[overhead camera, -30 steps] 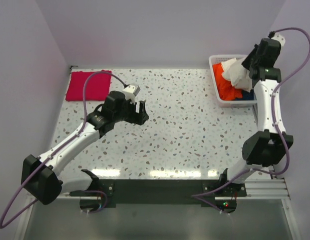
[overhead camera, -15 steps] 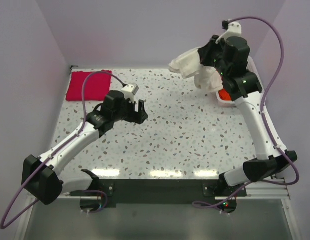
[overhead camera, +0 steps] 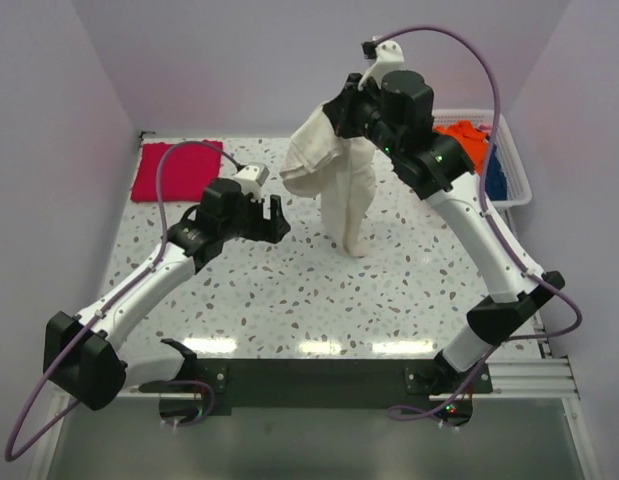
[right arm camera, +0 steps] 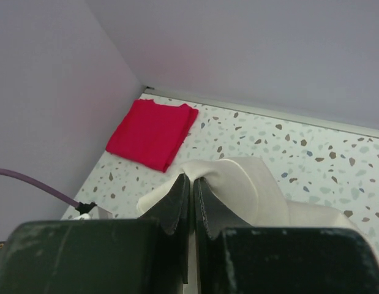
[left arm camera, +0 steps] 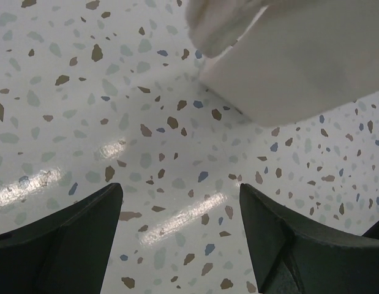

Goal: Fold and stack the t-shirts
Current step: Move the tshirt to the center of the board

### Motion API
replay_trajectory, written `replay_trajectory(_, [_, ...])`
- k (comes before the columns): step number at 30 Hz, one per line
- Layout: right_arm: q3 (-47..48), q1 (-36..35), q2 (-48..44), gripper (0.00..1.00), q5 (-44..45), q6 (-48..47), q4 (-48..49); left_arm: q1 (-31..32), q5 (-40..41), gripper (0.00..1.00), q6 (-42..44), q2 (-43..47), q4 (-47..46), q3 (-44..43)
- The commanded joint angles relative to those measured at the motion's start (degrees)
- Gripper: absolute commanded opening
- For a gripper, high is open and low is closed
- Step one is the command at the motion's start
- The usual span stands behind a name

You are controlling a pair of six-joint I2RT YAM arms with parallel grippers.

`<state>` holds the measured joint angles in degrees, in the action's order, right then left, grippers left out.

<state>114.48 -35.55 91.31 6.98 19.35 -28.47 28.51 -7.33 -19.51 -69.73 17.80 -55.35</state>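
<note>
From the top camera, the white shirt [overhead camera: 334,175] is seen hanging from the right gripper [overhead camera: 336,122], which is clamped on its upper edge above the far middle of the tabletop [overhead camera: 389,290]. The shirt's long axis is upright: it is bunched and wide at the top and narrows downward to a tip that touches the tabletop or comes very close to it. The pink shirt [overhead camera: 177,170] is laid folded and flat in the far left corner, with its long axis running left to right, well apart from the white one. The left gripper [overhead camera: 278,218] is held low over the tabletop just left of the hanging shirt, with its fingers spread and nothing between them. A basket [overhead camera: 522,180] is set at the far right, with orange cloth [overhead camera: 467,140] and blue cloth [overhead camera: 494,175] inside.

From the left wrist, the two dark fingers [left arm camera: 60,239] are seen wide apart over bare speckled tabletop. The white shirt fills the upper right of this view, ahead of the fingers and not touched by them.

From the right wrist, the fingers are pressed together on a fold of the white shirt, which spills out beyond and beside them. The pink shirt is seen farther off as a neat rectangle, close to where the two walls [right arm camera: 48,92] meet. A purple cable [right arm camera: 30,180] crosses the lower left.
</note>
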Motion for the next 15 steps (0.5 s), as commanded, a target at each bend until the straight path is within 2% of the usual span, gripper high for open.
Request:
replay_trajectory(1, [7.06,-2.24,3.34,0.0,1.19,-0.81,0.44,-1.0,-1.28,0.82,-0.88,1.09,-2.6,0.95])
replay_trajectory(5, [5.42,-1.89,4.93,0.02,4.87,-0.63,-0.89,-1.53,-1.19,0.82,-0.88,0.92,-2.69,1.03])
replay_trajectory(7, [0.26,-0.93,4.5,0.03,7.25,0.67,-0.36,-1.53,-1.19,0.82,-0.88,0.83,-2.77,1.12])
replay_trajectory(9, [-4.32,2.58,3.27,0.03,4.56,3.13,0.43,-1.62,-1.37,0.82,-0.97,0.48,-2.86,1.12])
replay_trajectory(12, [-20.45,9.43,-0.76,0.03,-0.29,9.2,4.37,-1.53,-1.98,0.82,-1.06,-0.58,-2.95,1.21])
replay_trajectory(15, [-33.03,14.62,-4.11,0.06,0.22,11.75,6.67,-1.53,-2.07,0.82,-1.41,-1.98,-2.86,1.39])
